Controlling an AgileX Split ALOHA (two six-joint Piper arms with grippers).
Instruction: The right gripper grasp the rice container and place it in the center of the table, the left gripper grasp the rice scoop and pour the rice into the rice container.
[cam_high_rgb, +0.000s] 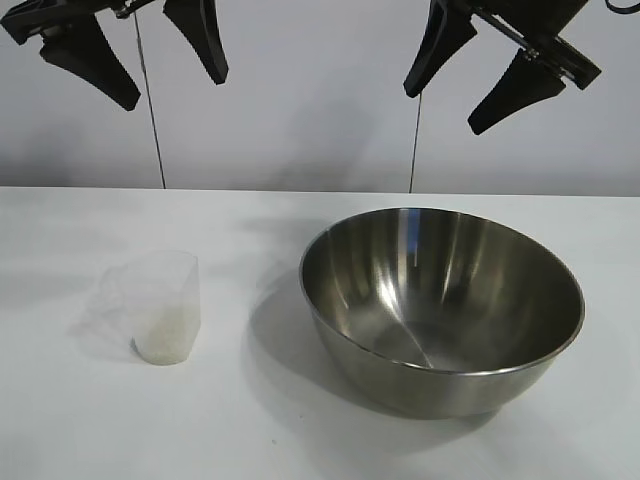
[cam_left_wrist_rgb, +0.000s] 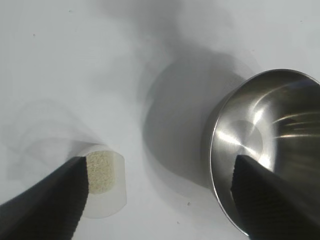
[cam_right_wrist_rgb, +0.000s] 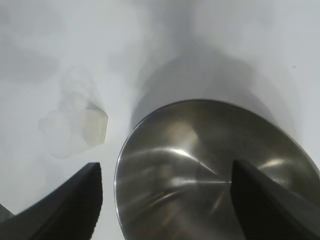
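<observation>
The rice container (cam_high_rgb: 442, 305), a big shiny steel bowl, stands empty on the white table (cam_high_rgb: 300, 430), right of centre. The rice scoop (cam_high_rgb: 160, 305), a small clear cup, stands upright to its left with rice (cam_high_rgb: 162, 340) in its bottom. My left gripper (cam_high_rgb: 172, 75) hangs open high above the scoop. My right gripper (cam_high_rgb: 448, 105) hangs open high above the bowl. The left wrist view shows the rice (cam_left_wrist_rgb: 102, 170) in the scoop (cam_left_wrist_rgb: 105, 187) and the bowl (cam_left_wrist_rgb: 265, 145). The right wrist view shows the bowl (cam_right_wrist_rgb: 210, 165) below and the scoop (cam_right_wrist_rgb: 75, 130) beside it.
A plain pale wall (cam_high_rgb: 320, 100) stands behind the table. Two thin dark seams run down it.
</observation>
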